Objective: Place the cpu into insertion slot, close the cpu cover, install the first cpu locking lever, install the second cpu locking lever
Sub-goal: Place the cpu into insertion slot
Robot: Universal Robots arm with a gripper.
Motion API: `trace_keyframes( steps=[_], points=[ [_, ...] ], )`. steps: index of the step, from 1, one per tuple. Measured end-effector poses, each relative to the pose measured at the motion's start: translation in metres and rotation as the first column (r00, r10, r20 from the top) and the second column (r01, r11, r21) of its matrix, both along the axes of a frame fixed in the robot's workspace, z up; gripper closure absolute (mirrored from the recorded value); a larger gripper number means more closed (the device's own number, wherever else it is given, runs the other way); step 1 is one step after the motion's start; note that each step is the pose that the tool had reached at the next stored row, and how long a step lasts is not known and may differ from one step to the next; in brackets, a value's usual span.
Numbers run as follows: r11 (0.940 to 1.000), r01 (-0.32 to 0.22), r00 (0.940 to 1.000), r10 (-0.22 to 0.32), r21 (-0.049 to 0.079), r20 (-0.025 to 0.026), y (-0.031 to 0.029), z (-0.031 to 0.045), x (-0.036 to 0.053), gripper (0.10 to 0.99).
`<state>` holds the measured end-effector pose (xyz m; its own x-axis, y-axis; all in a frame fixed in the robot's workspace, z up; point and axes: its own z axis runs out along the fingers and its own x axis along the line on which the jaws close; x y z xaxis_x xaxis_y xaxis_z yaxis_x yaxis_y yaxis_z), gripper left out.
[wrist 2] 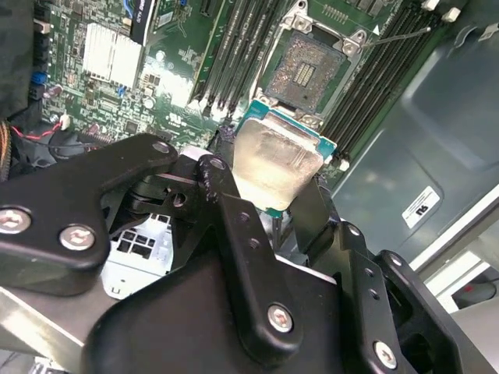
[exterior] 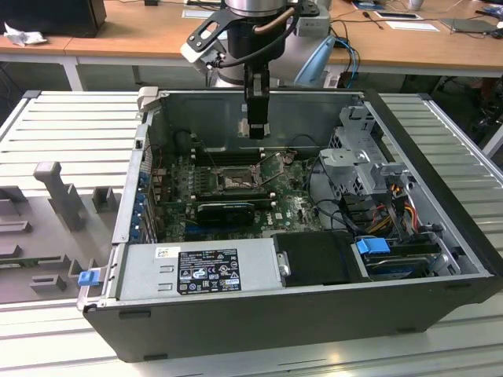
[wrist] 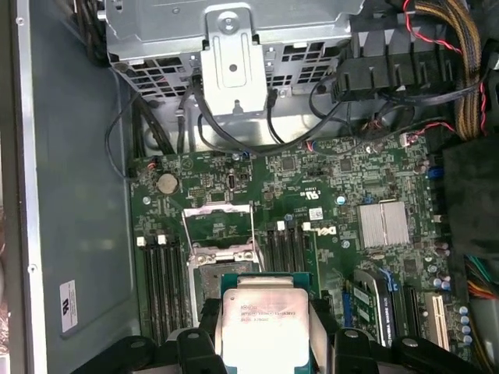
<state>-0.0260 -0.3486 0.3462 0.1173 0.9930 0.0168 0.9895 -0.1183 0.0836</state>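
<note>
Gripping the cpu (wrist 2: 277,165), the claw (exterior: 255,128) hangs over a computer case (exterior: 236,318) on a ribbed table (exterior: 71,126), desk (exterior: 134,35) behind.

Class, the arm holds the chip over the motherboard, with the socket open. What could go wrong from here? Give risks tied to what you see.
1. The cpu is pinched by its edges in the tool, so it might slip or tilt.
2. The insertion slot lies bare with its pin field exposed; a skewed descent could bend pins.
3. The raised cpu cover beside it could be clipped.
</note>
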Motion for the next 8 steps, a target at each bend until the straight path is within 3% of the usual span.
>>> trace_keyframes(
  steps=[8],
  points=[
    [0.9972,0.075,0.9972,-0.075,0.000,0.0000,0.0000,-0.0002,0.0000,0.553]
  ],
)
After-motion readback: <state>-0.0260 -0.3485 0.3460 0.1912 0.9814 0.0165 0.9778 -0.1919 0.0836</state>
